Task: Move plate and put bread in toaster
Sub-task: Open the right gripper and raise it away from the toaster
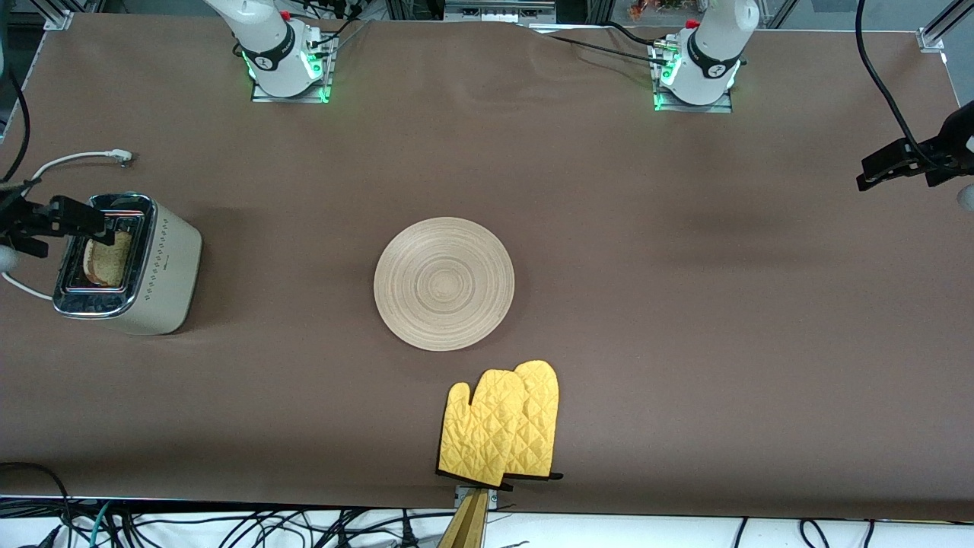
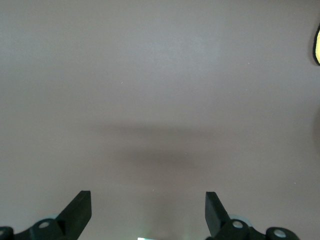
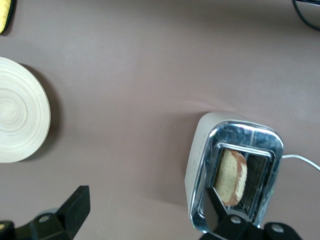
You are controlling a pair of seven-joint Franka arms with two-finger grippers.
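Bread sits in the toaster, both tools wide and empty; a careless retreat could clip it.

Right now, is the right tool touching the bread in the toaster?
Apart. In the right wrist view the right tool is open above the toaster, and the bread sits in a slot with neither finger on it.

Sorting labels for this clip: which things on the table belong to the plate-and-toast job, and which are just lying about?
Job: plate, mid-table; bread, standing in a slot of the toaster.

Lying about: yellow oven mitts, nearer the front camera than the plate.
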